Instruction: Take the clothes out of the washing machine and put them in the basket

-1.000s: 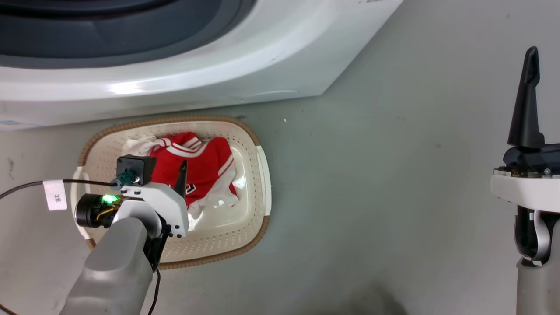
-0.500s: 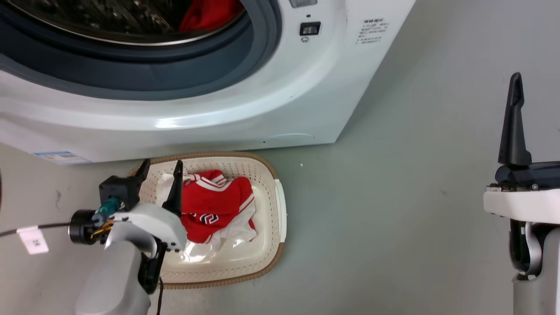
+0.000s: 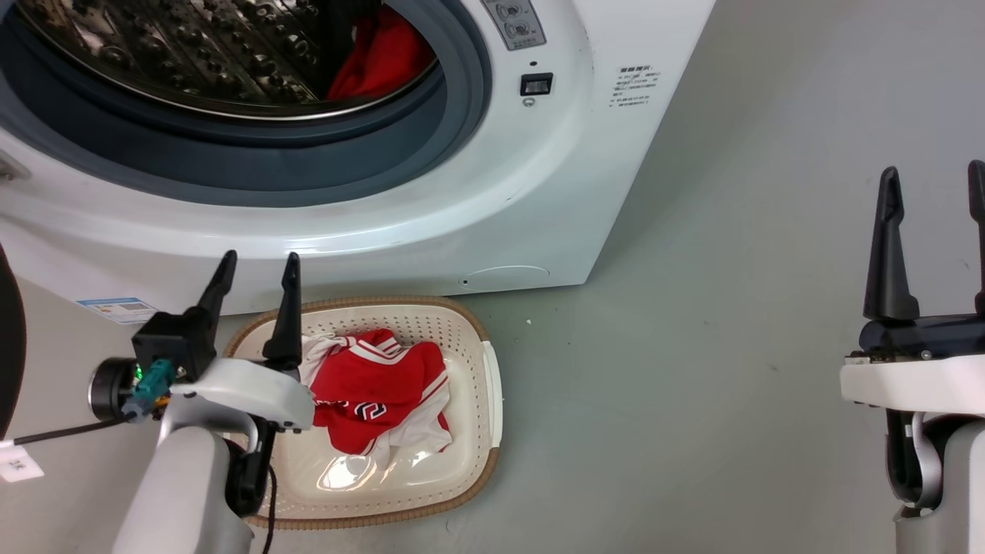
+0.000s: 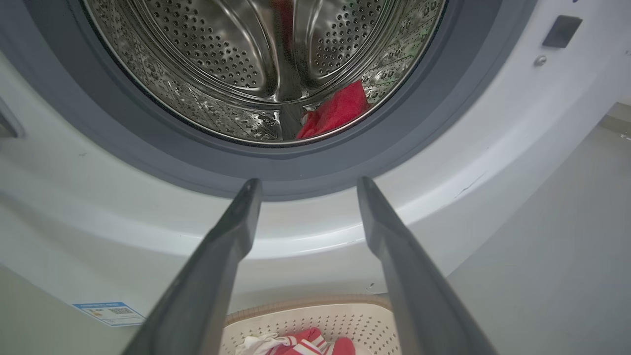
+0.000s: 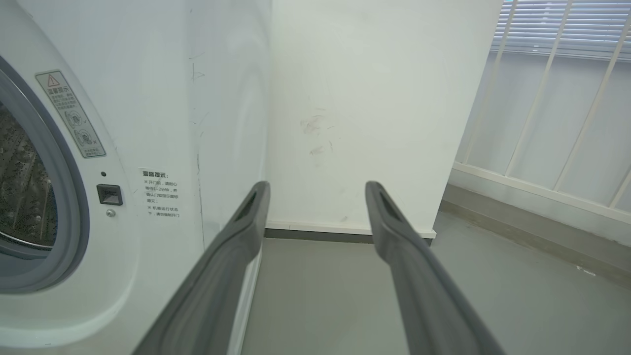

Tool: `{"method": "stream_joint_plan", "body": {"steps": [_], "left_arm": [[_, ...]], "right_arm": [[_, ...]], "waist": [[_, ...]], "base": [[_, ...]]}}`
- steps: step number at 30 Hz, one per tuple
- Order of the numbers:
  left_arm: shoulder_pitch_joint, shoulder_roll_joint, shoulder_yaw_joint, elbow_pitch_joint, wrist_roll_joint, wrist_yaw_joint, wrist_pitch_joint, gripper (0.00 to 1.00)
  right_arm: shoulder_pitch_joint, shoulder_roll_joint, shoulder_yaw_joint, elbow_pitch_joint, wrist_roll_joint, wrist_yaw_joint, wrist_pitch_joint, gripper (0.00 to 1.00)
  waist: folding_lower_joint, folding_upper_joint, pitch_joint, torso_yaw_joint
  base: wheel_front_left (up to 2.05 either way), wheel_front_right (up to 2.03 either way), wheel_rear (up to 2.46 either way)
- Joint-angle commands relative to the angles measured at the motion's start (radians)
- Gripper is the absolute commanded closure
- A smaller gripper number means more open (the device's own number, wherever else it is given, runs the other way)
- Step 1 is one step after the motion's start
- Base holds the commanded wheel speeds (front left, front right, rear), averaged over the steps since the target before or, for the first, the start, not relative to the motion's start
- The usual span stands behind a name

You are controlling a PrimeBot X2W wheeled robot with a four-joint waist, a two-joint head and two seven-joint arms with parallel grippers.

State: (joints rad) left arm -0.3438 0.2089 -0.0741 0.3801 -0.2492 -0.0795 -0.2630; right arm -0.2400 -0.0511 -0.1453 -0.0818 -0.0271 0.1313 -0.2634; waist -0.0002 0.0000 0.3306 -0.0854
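The white washing machine [image 3: 539, 192] stands open, its steel drum [image 4: 236, 74] showing. A plain red garment [image 3: 385, 54] lies at the drum's lower right edge, also seen as red cloth [image 4: 335, 111] in the left wrist view. On the floor in front sits the cream basket [image 3: 477, 338] holding a red jersey [image 3: 377, 392] with white stripes. My left gripper [image 3: 258, 265] is open and empty above the basket's left rim, fingers pointing at the machine's front below the port. My right gripper [image 3: 935, 181] is open and empty far right, over bare floor.
Grey floor [image 3: 692, 346] stretches to the right of the machine and basket. A white wall [image 5: 369, 98] rises behind the machine, and a railing with slats [image 5: 552, 98] runs at the right. A cable with a tag [image 3: 15, 465] trails from my left wrist.
The head camera has tilted up, bringing the drum and red garment into view. My left gripper has risen from the jersey in the basket and now points at the machine's front, empty.
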Motion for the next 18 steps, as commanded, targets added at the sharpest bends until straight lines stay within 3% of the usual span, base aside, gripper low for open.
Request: {"method": "stream_joint_plan", "body": {"steps": [1,10,18], "left_arm": [[-0.016,0.008,0.003,-0.009,0.002,-0.008,-0.003,0.00],[-0.185,0.061,-0.025,-0.040,-0.054,-0.037,0.110,0.00],[-0.445,0.171,-0.069,-0.008,-0.110,-0.049,0.258,0.00]], "right_arm": [[0.007,0.002,0.007,0.001,-0.005,-0.001,-0.002,0.00],[-0.018,0.002,0.002,-0.018,0.016,-0.001,-0.002,0.00],[-0.058,0.002,0.014,-0.061,0.052,-0.001,-0.002,0.00]], "waist": [[0.0002,0.0000,0.006,-0.007],[0.0002,0.0000,0.094,-0.040],[0.0002,0.0000,0.231,-0.092]], "base": [[0.00,0.00,0.00],[0.00,0.00,0.00],[0.00,0.00,0.00]]}}
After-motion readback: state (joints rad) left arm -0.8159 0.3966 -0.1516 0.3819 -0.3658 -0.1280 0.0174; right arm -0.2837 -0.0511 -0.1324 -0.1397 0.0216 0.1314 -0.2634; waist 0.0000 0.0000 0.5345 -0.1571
